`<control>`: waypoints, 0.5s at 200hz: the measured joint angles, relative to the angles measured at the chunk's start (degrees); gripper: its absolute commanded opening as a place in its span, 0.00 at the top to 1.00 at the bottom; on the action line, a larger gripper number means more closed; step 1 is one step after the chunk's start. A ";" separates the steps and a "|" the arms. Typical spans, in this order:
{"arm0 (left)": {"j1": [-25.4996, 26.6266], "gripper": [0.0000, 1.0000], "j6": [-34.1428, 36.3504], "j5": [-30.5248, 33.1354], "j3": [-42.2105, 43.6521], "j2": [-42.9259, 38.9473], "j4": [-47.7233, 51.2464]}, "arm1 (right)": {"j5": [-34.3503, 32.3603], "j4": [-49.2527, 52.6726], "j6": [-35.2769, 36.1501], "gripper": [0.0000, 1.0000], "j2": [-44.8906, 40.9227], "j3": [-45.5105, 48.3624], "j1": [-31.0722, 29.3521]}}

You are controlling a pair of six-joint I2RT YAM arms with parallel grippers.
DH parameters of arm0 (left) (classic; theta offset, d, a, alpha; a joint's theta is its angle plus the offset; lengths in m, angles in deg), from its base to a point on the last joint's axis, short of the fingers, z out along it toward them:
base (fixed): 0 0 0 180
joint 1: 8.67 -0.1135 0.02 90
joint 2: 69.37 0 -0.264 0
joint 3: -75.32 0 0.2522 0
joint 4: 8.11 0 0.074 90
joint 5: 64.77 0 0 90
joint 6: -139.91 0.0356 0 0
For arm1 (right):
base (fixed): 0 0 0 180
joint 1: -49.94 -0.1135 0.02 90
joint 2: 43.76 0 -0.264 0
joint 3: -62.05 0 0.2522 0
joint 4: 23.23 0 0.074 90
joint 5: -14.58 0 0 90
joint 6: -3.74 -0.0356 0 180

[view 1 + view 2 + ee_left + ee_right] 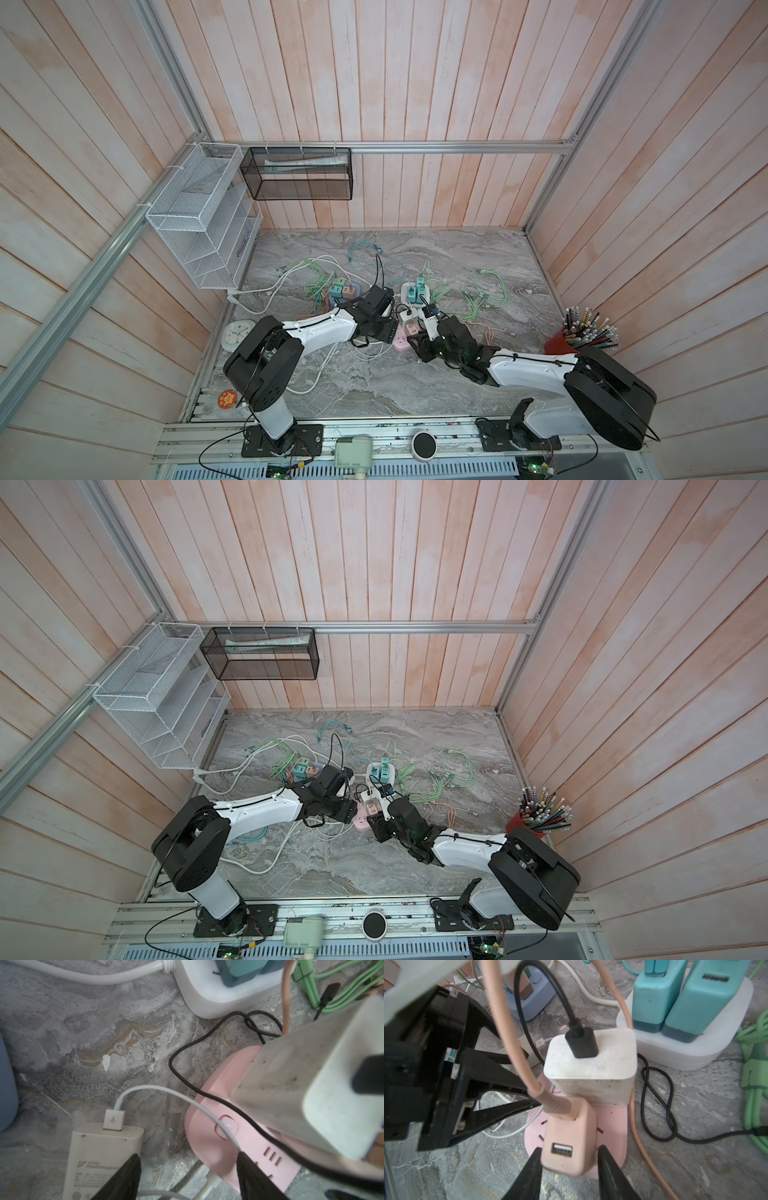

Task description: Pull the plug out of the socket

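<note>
Right wrist view shows the right gripper with a finger on each side of the pink plug; whether it squeezes, I cannot tell. The plug stands in the pink socket strip near the middle of the counter. The left gripper is open, one finger above the strip. I judge that grasping is in hand; next comes firm clamping, then a straight upward pull.

Pink plug upright on pink socket, inside the right gripper
</note>
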 measured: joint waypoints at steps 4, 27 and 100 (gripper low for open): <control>0.00 0.25 -0.04 0.00 0.00 0.02 -0.02 | -0.37 0.13 0.00 0.61 0.37 -0.28 -0.09; 0.00 0.25 -0.17 0.00 0.00 0.04 -0.02 | -2.69 1.42 0.13 0.64 1.95 -1.97 -0.85; 0.00 0.25 -0.66 0.39 0.00 0.22 -0.02 | -8.85 4.70 1.11 0.71 5.22 -5.97 -1.73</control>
